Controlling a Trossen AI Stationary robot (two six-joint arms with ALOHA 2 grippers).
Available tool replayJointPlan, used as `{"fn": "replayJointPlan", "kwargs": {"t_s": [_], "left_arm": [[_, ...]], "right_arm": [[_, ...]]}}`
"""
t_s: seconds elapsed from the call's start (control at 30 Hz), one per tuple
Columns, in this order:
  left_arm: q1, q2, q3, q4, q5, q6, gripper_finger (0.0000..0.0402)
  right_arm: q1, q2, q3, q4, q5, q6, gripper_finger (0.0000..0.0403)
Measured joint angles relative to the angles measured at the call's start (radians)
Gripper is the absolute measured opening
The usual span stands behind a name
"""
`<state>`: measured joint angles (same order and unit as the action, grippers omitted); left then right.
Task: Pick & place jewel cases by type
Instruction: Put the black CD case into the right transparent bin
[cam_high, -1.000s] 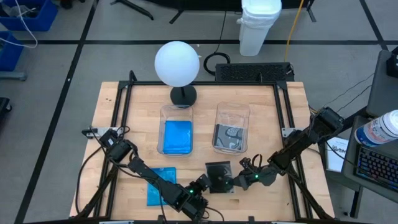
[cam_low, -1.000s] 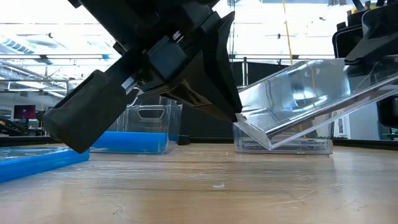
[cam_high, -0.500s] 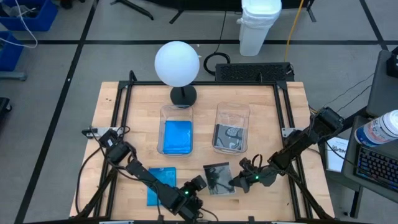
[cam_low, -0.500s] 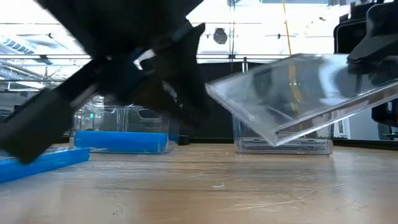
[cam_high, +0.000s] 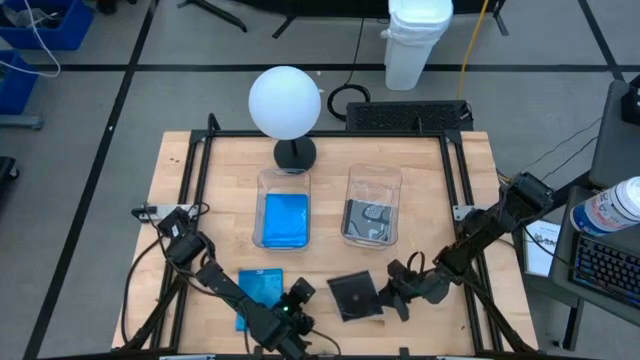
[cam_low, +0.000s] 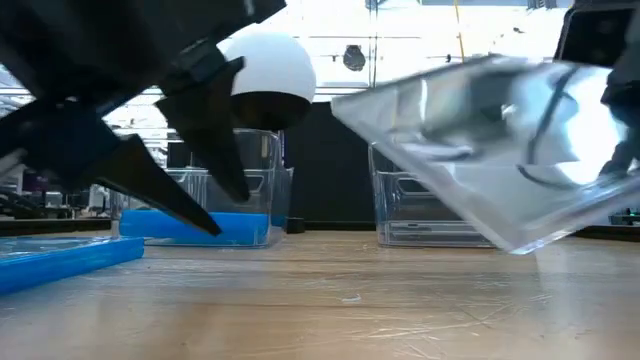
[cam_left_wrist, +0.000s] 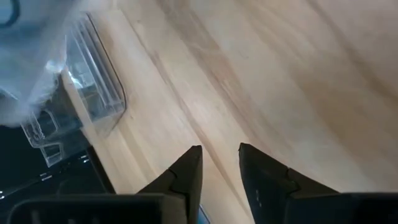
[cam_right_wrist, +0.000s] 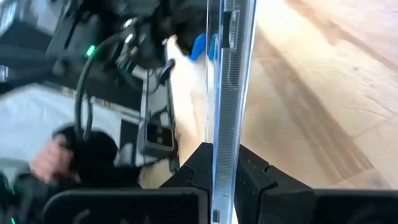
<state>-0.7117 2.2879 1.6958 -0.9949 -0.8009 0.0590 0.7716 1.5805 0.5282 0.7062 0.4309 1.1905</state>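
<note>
A clear jewel case with a dark inside (cam_high: 355, 297) hangs above the near middle of the table, and my right gripper (cam_high: 392, 297) is shut on it. In the low view the clear case (cam_low: 500, 150) is tilted and off the wood. A blue jewel case (cam_high: 260, 290) lies flat on the table at the near left. Beside it, between the two cases, my left gripper (cam_left_wrist: 219, 149) is open with only bare wood between its fingers. My right gripper pinches the clear case between its two fingers at the edge facing the table's right (cam_right_wrist: 224, 127). The fingers come nearly level from the table's right. The case sticks out toward the left, lifted clear of the table and tilted, its low corner (cam_low: 520, 245) above the wood.
Two clear tubs stand mid-table: the left tub (cam_high: 262, 205) holds a blue case, the right tub (cam_high: 350, 200) holds clear cases. A lamp with a white globe (cam_high: 285, 100) stands behind them. Black frame rails (cam_high: 195, 170) run along the table's sides.
My left gripper has opened, let go of the clear case's left edge and drawn back toward the table's left, next to the blue case. My right gripper has rolled, and the clear case has tipped over with it, still held above the table.
</note>
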Motion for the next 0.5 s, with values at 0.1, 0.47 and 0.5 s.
{"fn": "replayJointPlan", "kwargs": {"t_s": [0.1,0.47,0.5], "left_arm": [[-0.017,-0.009,0.0,0.001,0.003,-0.014,0.0093],[-0.068,-0.091,0.002,0.001,0.011,-0.252,0.0043],[-0.07,-0.093,0.002,0.001,0.017,-0.273,0.0039]], "right_arm": [[0.015,-0.001,0.0,0.002,-0.014,-0.079,0.0029],[-0.024,-0.111,0.176,-0.264,-0.172,-0.369,0.0023],[-0.028,-0.127,0.222,-0.377,-0.177,-0.387,0.0024]]}}
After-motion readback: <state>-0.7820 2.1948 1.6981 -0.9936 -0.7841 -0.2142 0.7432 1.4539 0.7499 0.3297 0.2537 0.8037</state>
